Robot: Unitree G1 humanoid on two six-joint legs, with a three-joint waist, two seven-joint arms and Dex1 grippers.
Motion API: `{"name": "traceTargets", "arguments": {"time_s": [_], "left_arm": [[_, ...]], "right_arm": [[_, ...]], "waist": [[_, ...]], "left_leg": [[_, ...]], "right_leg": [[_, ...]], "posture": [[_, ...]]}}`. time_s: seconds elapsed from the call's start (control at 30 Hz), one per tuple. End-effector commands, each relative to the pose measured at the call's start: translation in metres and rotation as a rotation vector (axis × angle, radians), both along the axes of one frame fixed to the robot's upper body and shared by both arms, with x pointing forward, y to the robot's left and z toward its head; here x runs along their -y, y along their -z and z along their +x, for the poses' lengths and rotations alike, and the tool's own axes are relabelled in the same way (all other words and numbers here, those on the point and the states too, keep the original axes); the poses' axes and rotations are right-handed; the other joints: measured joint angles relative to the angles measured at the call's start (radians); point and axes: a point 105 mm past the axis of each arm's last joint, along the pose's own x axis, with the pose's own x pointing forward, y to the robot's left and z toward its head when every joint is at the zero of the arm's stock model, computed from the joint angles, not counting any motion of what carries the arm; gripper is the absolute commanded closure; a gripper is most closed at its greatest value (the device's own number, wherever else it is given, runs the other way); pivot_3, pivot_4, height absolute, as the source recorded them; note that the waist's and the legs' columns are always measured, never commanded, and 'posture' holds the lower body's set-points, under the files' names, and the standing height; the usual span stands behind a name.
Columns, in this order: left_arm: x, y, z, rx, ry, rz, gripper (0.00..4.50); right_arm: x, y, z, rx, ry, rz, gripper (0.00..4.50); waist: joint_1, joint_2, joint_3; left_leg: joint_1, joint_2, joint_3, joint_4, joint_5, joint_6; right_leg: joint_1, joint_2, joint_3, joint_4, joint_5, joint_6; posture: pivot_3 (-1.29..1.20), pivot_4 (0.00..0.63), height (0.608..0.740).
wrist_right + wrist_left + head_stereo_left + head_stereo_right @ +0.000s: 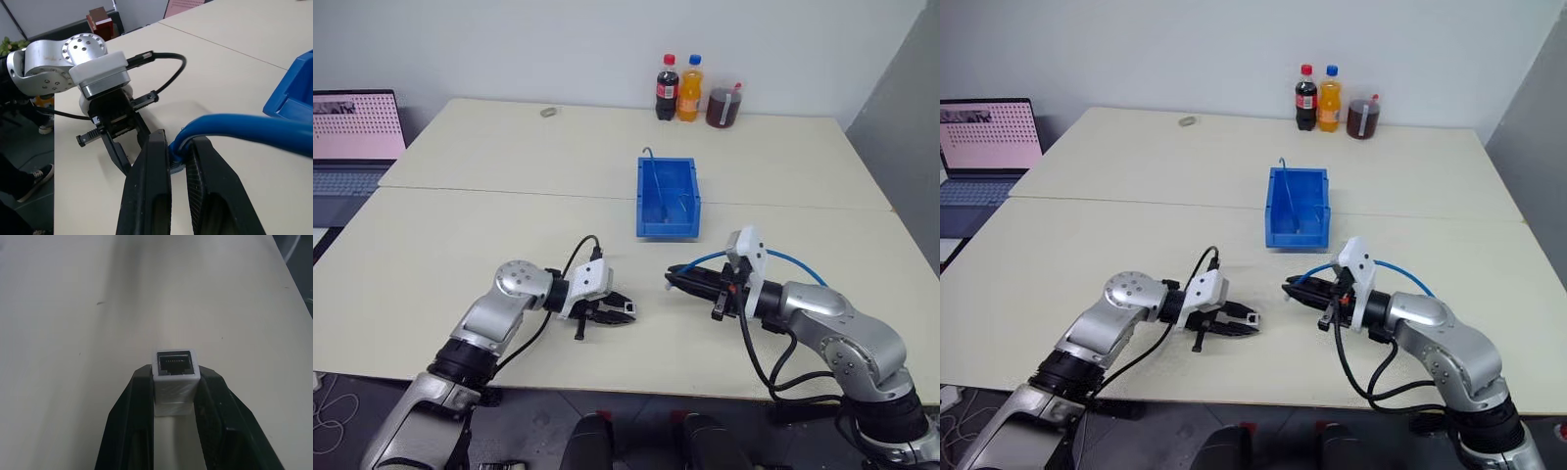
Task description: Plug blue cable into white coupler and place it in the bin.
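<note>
The left gripper [625, 311] had its jaws pinching the white coupler [175, 377], socket facing outward, low over the worktop [460, 235]. Facing it, the right gripper [677, 281] clamped the blue cable [798, 262] near its plug, the rest arching back behind the wrist. The likeliest failure was a slight misalignment: if the plug met the socket rim, it could skid off or twist the coupler in its grip. The bin [668, 199], at twelve o'clock from both grippers, appeared to hold a thin blue piece, hard to identify.
</note>
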Motion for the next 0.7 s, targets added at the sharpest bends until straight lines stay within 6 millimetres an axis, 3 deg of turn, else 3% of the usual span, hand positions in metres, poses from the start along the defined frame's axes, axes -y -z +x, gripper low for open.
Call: {"name": "traceTargets", "arguments": {"time_s": [0.03, 0.3, 0.7], "left_arm": [[0.006, -0.001, 0.001, 0.010, 0.052, 0.029, 3.70], [0.015, -0.002, 0.004, 0.024, 0.072, 0.025, 3.70], [0.013, -0.003, 0.002, 0.011, 0.060, 0.014, 3.70]], "right_arm": [[-0.011, -0.005, 0.001, 0.080, -0.046, -0.024, 4.37], [-0.035, 0.014, 0.007, 0.090, -0.107, -0.070, 4.37], [-0.048, 0.029, 0.001, 0.100, -0.160, -0.115, 4.37]], "waist": [[-0.001, 0.000, 0.000], [0.000, 0.000, 0.000], [0.001, 0.000, 0.000]], "left_leg": [[0.000, 0.000, 0.000, 0.000, 0.000, 0.000], [0.000, 0.001, -0.001, 0.001, 0.000, 0.000], [0.000, 0.001, -0.001, 0.001, 0.000, 0.000]], "right_leg": [[0.000, 0.000, 0.000, 0.000, 0.000, 0.000], [0.000, 0.001, 0.000, 0.001, 0.000, 0.000], [0.000, 0.001, -0.001, 0.001, 0.000, 0.000]], "posture": [[0.00, 0.150, 0.740], [0.00, 0.150, 0.740], [0.00, 0.150, 0.740]]}}
